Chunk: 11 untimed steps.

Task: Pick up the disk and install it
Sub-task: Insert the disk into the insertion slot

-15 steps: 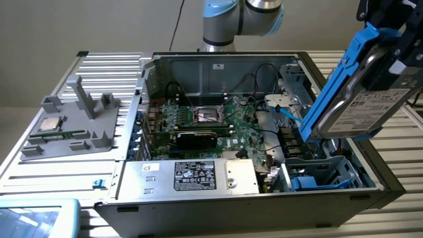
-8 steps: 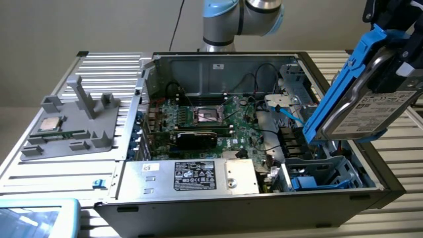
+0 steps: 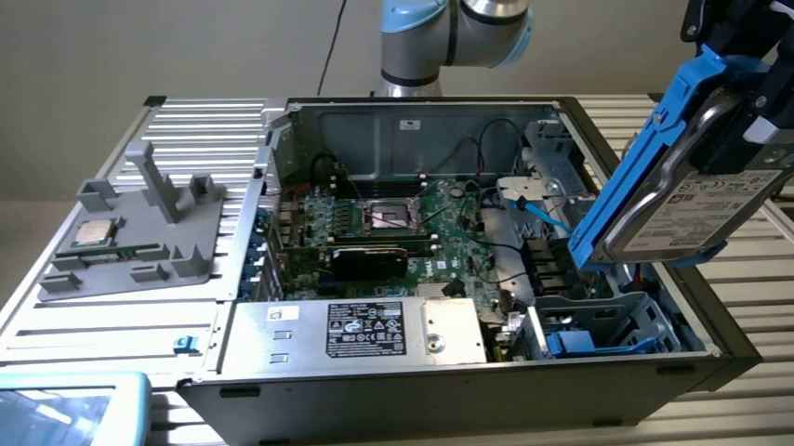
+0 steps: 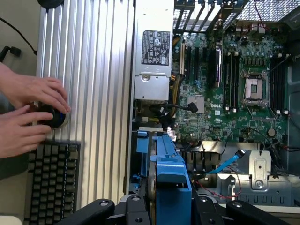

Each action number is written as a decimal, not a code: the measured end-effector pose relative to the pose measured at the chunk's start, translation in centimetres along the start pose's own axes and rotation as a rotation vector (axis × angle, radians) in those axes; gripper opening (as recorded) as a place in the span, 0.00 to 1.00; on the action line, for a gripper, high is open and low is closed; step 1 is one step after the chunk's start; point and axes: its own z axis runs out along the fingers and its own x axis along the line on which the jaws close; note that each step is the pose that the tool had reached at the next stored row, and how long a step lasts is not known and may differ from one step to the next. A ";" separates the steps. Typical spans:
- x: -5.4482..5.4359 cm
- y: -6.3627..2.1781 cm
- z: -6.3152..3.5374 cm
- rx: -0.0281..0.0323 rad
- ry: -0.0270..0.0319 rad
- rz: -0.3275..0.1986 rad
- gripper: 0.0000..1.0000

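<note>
The disk [image 3: 701,214], a silver-grey drive with a white label in a blue carrier frame [image 3: 645,158], hangs tilted above the open computer case at the exterior view's right. My gripper [image 3: 734,51] is shut on its upper end. Below it lies the case's drive bay [image 3: 620,321], with a blue plastic part [image 3: 583,342] inside. In the wrist view the disk's blue carrier [image 4: 171,176] sits edge-on between my black fingers [image 4: 136,211], my gripper [image 4: 171,208] clamped on it, over the bay beside the motherboard.
The open case holds a motherboard with a bare CPU socket [image 3: 394,216], a silver power supply box [image 3: 360,330] and a blue cable [image 3: 546,212]. A grey fixture with a small CPU chip [image 3: 93,232] stands on the ribbed table. A person's hands [image 4: 28,112] rest by a keyboard [image 4: 49,183].
</note>
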 end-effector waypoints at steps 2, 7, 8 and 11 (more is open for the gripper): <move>0.0 0.00 0.00 0.0000 0.0001 0.000 0.37; 0.0 -0.02 0.37 0.0006 0.0001 0.000 0.37; 0.0 -0.03 0.50 0.0008 0.0001 0.001 0.37; 0.0 -0.02 0.98 0.0048 0.0000 0.003 0.37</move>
